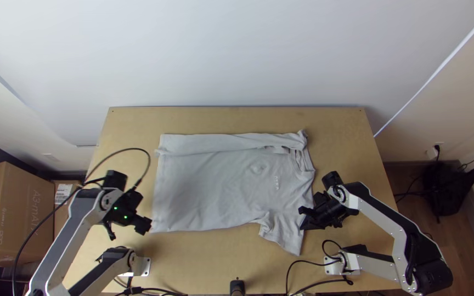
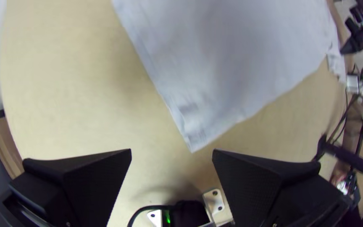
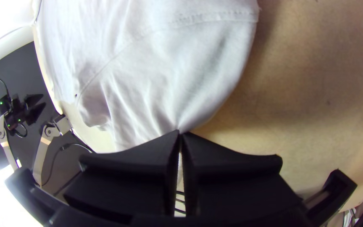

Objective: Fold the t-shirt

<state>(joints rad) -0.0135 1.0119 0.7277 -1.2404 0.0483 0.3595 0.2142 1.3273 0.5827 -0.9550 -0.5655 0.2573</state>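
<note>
A shirt (image 1: 209,186) lies front up on the desk (image 1: 220,263) between the two pincers, its far side turned inward as a strip (image 1: 209,143), apparently to narrow it. The right pincer (image 3: 180,132) pinches the shirt at the edge of the near sleeve (image 1: 282,233), tight creases running up to its tips, likely to secure one end of the second side fold. The collar (image 1: 302,160) sits beyond that grip. The left pincer (image 2: 172,150) is spread wide and holds nothing, just beside the hem corner (image 2: 192,141), a position that suits taking the other end. With both ends gripped, the near side could cross evenly toward the strip; lifting by the sleeve alone would probably skew the fold.
</note>
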